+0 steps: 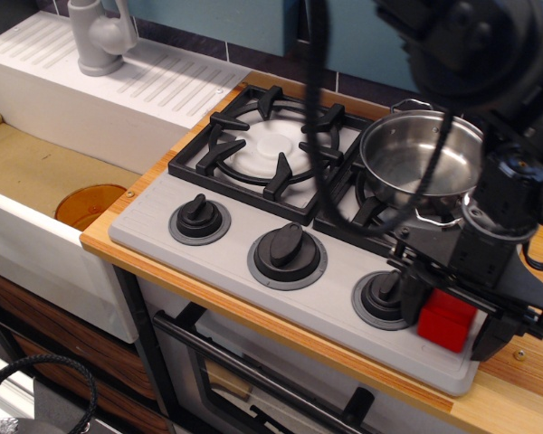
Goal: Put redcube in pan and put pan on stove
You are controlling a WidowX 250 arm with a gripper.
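Observation:
The redcube [447,321] sits on the front right corner of the light-grey stove [213,258], beside the right knob [381,297]. My gripper [450,319] is lowered and closed on the cube, one finger [410,303] on its left and the other [491,336] on its right. The gripper body hides the cube's top. The shiny steel pan [419,161] stands empty on the right burner grate, behind the gripper.
The left burner [271,145] with its black grate is bare. A white sink [45,181] with a grey faucet [100,36] lies to the left. The wooden counter edge [525,371] runs right of the stove. An oven door handle [253,380] is below.

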